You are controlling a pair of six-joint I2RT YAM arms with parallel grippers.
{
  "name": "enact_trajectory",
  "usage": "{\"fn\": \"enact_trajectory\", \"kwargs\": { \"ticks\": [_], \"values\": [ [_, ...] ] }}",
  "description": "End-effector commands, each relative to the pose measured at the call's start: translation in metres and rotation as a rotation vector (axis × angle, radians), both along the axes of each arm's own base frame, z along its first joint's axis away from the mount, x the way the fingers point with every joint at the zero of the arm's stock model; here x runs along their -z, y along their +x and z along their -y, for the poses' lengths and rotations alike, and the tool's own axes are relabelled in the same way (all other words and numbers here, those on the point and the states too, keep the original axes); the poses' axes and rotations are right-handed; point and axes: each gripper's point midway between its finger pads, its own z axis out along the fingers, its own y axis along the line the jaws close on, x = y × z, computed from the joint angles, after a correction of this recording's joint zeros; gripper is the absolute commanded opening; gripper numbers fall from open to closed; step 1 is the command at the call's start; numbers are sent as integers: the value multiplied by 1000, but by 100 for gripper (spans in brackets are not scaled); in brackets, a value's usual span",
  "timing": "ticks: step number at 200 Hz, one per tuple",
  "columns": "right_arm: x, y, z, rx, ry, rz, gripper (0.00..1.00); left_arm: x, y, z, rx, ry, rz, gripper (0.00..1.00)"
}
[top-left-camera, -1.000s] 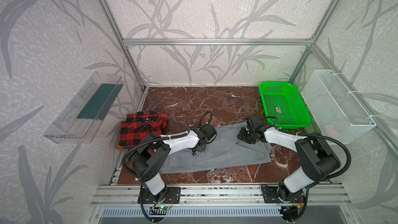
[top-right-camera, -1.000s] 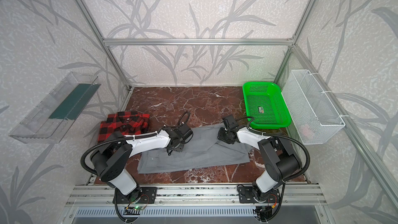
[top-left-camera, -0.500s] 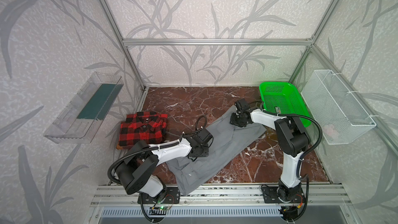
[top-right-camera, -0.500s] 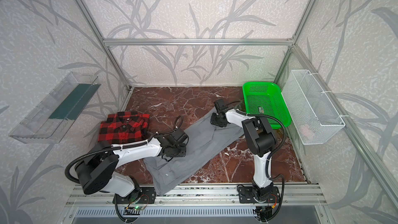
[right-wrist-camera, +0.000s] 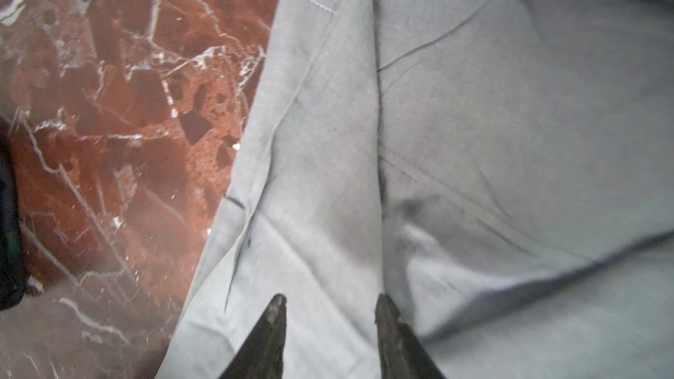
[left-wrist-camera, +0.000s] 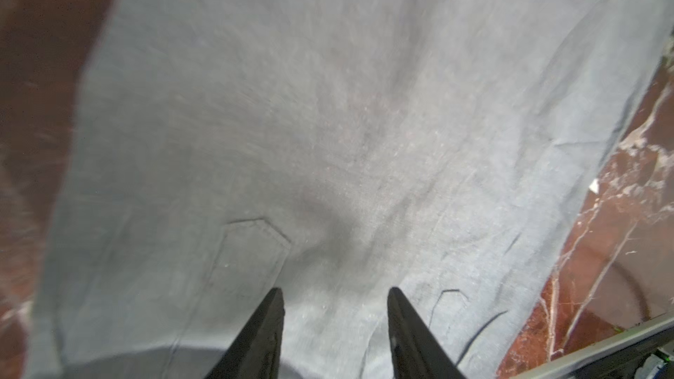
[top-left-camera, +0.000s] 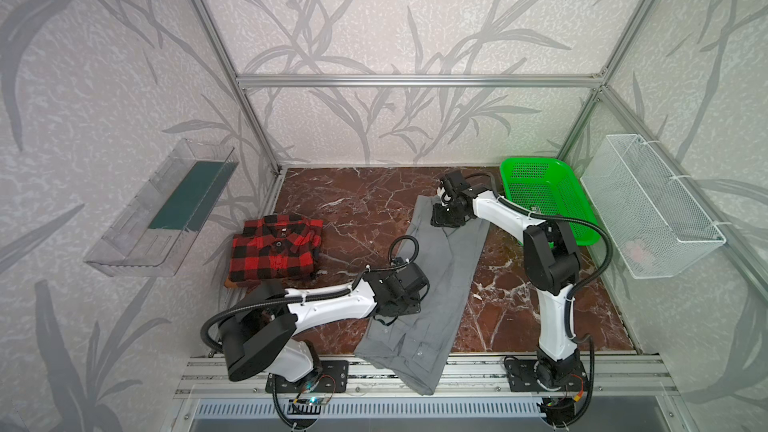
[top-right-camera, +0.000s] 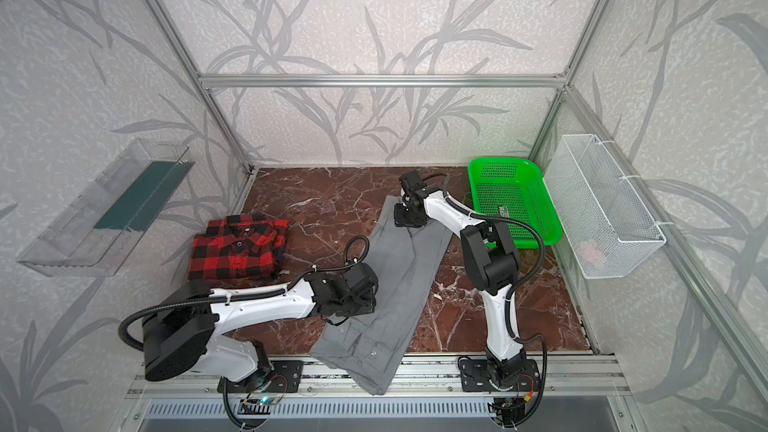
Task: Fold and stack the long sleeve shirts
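Note:
The light grey long sleeve shirt [top-left-camera: 440, 284] [top-right-camera: 399, 284] lies as a long strip from the far middle of the table to the front, and its near end hangs over the front rail. My left gripper [top-left-camera: 399, 305] [top-right-camera: 353, 301] rests on the cloth near the front. In the left wrist view its jaws [left-wrist-camera: 333, 291] stand open, tips on flat grey cloth [left-wrist-camera: 328, 103]. My right gripper [top-left-camera: 444, 216] [top-right-camera: 405, 216] rests on the far end, open [right-wrist-camera: 330, 298] on the cloth [right-wrist-camera: 510, 103] beside its edge. The red-and-black plaid shirt [top-left-camera: 274, 251] [top-right-camera: 237, 249] lies folded at the left.
A green perforated basket [top-left-camera: 536, 193] sits at the far right of the brown marble table [top-left-camera: 353, 209]. A white wire basket [top-left-camera: 648, 209] hangs on the right wall and a clear plastic bin [top-left-camera: 162, 209] on the left wall. Aluminium rails [top-left-camera: 478, 371] run along the front.
The grey shirt has swung from lying across the table to lying front to back. My right gripper went to the far side with one end and my left gripper came toward the front.

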Motion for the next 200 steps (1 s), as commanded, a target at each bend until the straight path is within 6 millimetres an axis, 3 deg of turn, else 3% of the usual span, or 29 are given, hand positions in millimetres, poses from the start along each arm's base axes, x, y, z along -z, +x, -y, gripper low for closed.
{"fn": "enact_trajectory", "kwargs": {
  "ticks": [1,20,39,72,97,141,200],
  "values": [
    [-53,-28,19,-7,-11,98,43,-37,5,-33,-42,90,90,51],
    [-60,-57,20,-6,72,112,44,-50,7,-47,-3,107,172,53],
    [-50,-89,24,1,95,91,44,-46,6,-59,39,98,190,56],
    [-9,-131,29,39,149,0,44,-32,8,-70,90,73,145,56],
    [22,-141,33,65,138,-59,43,-16,1,-63,133,44,88,56],
    [57,-127,41,101,89,-122,42,7,-17,-54,156,-11,-18,56],
    [82,-60,44,106,1,-128,41,32,-29,-57,75,-76,-64,57]
  ]
}}
